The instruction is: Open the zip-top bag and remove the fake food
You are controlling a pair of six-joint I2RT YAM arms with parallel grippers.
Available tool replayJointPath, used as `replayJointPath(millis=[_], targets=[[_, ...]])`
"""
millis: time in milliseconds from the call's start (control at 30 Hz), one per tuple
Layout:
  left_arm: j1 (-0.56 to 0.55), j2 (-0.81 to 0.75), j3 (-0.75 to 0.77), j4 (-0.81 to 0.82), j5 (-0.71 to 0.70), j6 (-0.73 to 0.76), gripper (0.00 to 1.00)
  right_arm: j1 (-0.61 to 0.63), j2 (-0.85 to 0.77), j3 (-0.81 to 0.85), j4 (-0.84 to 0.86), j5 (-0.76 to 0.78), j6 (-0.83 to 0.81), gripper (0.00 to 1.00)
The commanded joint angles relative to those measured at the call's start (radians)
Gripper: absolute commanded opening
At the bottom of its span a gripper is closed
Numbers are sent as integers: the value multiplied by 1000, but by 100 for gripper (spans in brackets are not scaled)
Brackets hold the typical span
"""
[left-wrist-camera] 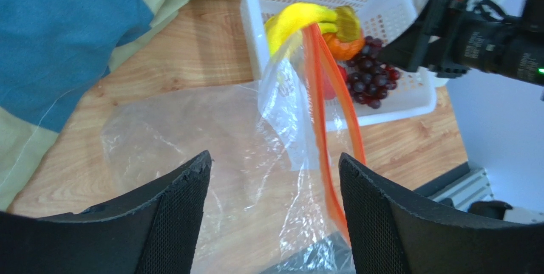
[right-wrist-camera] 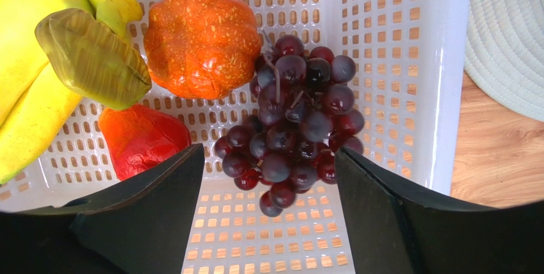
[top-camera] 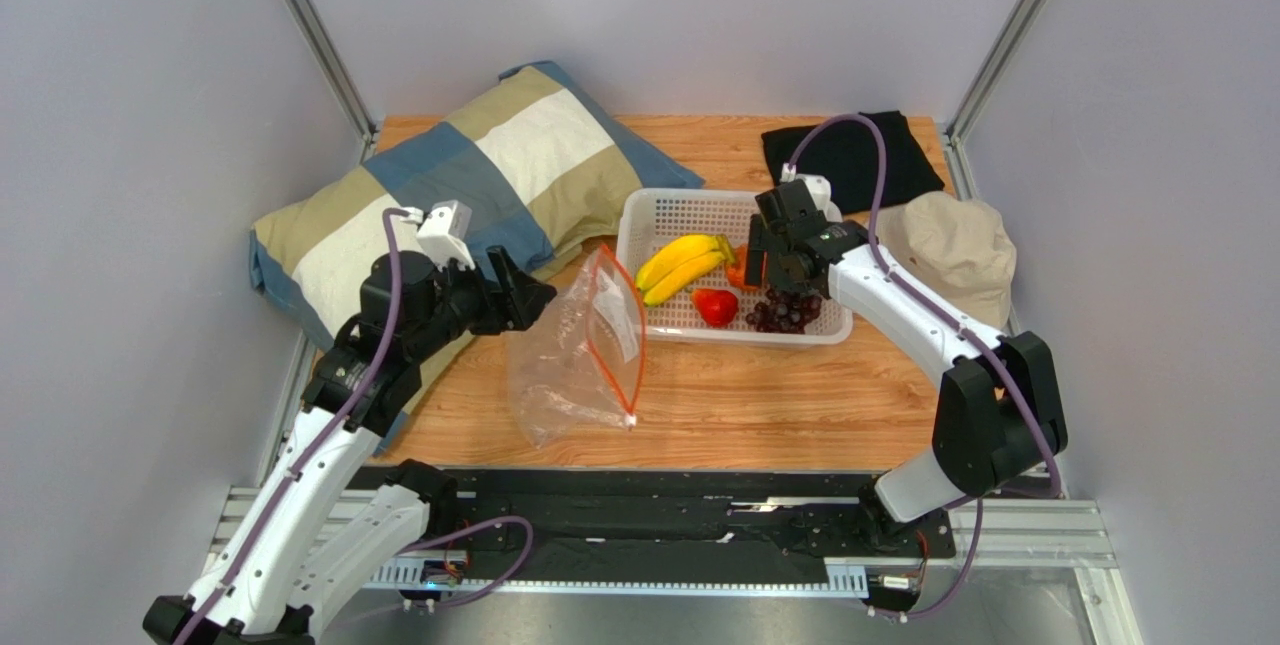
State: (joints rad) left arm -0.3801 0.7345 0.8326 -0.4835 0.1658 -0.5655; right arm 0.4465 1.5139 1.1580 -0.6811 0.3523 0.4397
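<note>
- Your left gripper (top-camera: pixel 523 294) hangs with its jaws apart, holding nothing, at the left edge of the zip-top bag (top-camera: pixel 579 353).
- The bag lies empty on the table (top-camera: pixel 781 405), near the middle. Its orange-red zipper edge is raised on the right side, just beside the white basket (top-camera: pixel 661 203).
- Your right gripper (right-wrist-camera: pixel 269 154) is spread wide too, empty, over the grape bunch (right-wrist-camera: pixel 297 115).
- The fake food (top-camera: pixel 715 306) all sits in the basket: banana bunch (right-wrist-camera: pixel 25 64) at the left, orange fruit (right-wrist-camera: pixel 201 38) farther back, red fruit (right-wrist-camera: pixel 143 140) nearer, grapes at the right.
- A striped pillow (top-camera: pixel 451 180) lies at the far left.
</note>
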Motion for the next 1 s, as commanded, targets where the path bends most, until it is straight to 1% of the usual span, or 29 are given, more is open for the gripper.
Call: replayJointPath(millis=[0,167,333,367,467,500,533,633,667,733,767,800,833,867,900,933,967], targets=[[-2,-62,65,-4,107,35,80,4,-66,-9,-17,45,-9,81],[-2,-127,50,-10,170,26,82,70,-176,-3,-69,91,-19,83],[-2,-194,-10,62,264,-2,82,201,-331,-18,-68,42,31,84],[-2,-204,-24,92,290,-5,82,240,-362,-43,-58,33,40,84],[-2,-236,-38,147,340,-22,82,280,-480,-79,-23,19,83,85],[-2,-253,-38,166,354,-28,82,282,-515,-122,-5,2,93,85],[-2,-262,-38,181,369,-36,82,281,-605,-147,39,-10,120,86],[-2,-326,-36,279,432,-66,83,282,-757,-260,113,-27,172,87],[-2,-351,-41,345,458,-73,83,284,-873,-294,130,-30,180,88],[-2,-441,-65,428,480,-103,84,281,-995,-380,164,-26,191,88],[-2,-478,-108,535,500,-115,84,282,-1070,-408,173,-26,197,91],[-2,-557,-140,598,509,-132,84,282,-1203,-438,189,-30,192,99],[-2,-599,-179,664,512,-178,85,282,-1283,-508,224,-39,191,100],[-2,-641,-260,784,506,-206,87,282,-1349,-541,238,-58,194,100],[-2,-718,-300,839,502,-259,87,282,-1473,-578,255,-68,205,100],[-2,-765,-340,935,497,-286,88,281,-1510,-607,271,-82,218,100],[-2,-821,-421,989,498,-313,89,282,-1572,-654,275,-119,232,100]])
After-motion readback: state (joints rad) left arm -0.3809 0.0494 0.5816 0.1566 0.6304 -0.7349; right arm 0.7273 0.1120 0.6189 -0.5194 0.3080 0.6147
